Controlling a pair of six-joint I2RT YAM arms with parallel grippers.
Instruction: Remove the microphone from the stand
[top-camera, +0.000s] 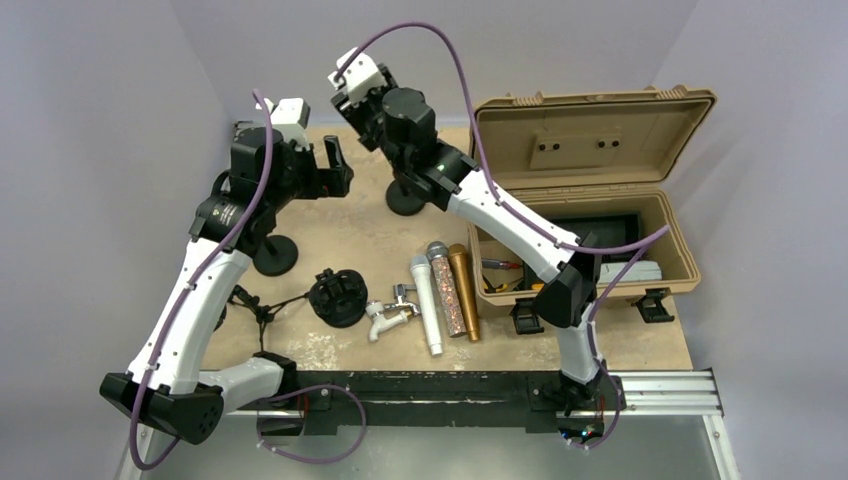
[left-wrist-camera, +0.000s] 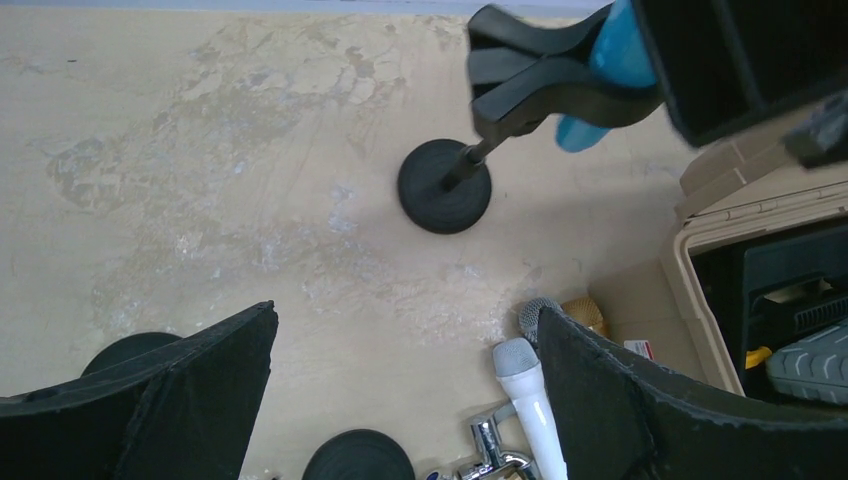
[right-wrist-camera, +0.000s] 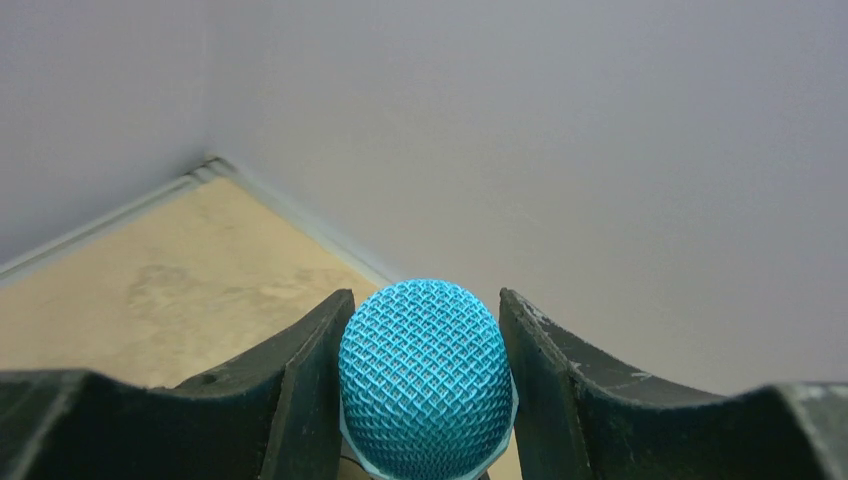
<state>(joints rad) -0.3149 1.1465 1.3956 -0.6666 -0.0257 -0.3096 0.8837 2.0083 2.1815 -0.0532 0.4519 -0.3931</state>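
The blue microphone (right-wrist-camera: 425, 385) shows its mesh head in the right wrist view, and my right gripper (right-wrist-camera: 425, 296) is shut on that head, a finger pressed to each side. In the left wrist view the microphone's blue body (left-wrist-camera: 618, 50) sits in the black clip (left-wrist-camera: 530, 75) of the stand, whose round base (left-wrist-camera: 444, 187) rests on the table. From the top view, the stand base (top-camera: 405, 197) lies below the right wrist, which hides the microphone. My left gripper (left-wrist-camera: 410, 390) hangs open above the table to the stand's left, with nothing between its fingers.
A white microphone (top-camera: 426, 300), a glittery one (top-camera: 447, 285) and a gold one (top-camera: 464, 290) lie side by side mid-table beside a chrome tap (top-camera: 390, 312). An open tan case (top-camera: 590, 200) stands at the right. A second black stand base (top-camera: 275, 255) and a black round part (top-camera: 338, 297) sit at the left.
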